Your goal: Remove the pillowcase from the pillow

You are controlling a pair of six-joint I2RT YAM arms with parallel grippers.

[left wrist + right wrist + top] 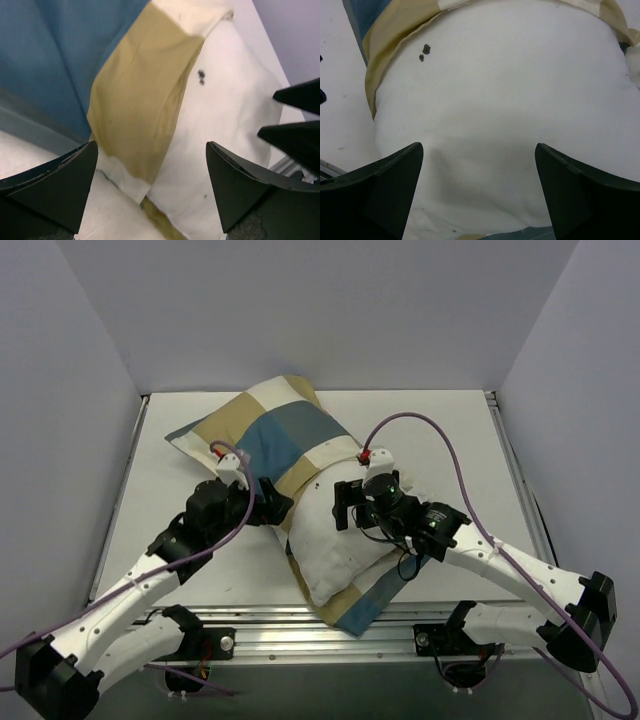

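Note:
The pillowcase [275,435], in blue, tan and white blocks, still covers the far half of the pillow [335,540]. The plain white pillow sticks out of it toward the near table edge. My left gripper [277,508] is open at the pillowcase's open edge on the pillow's left side; its view shows the tan and blue cloth [135,90] and the white pillow [225,105] between its fingers. My right gripper [347,505] is open, just over the bare pillow [505,100], holding nothing. The pushed-back tan edge [390,35] shows at the top left of the right wrist view.
A flap of blue and tan pillowcase [365,605] lies under the pillow's near end at the table's front edge. White table [440,435] with a metal rail [330,635] in front. Grey walls close in left, right and behind.

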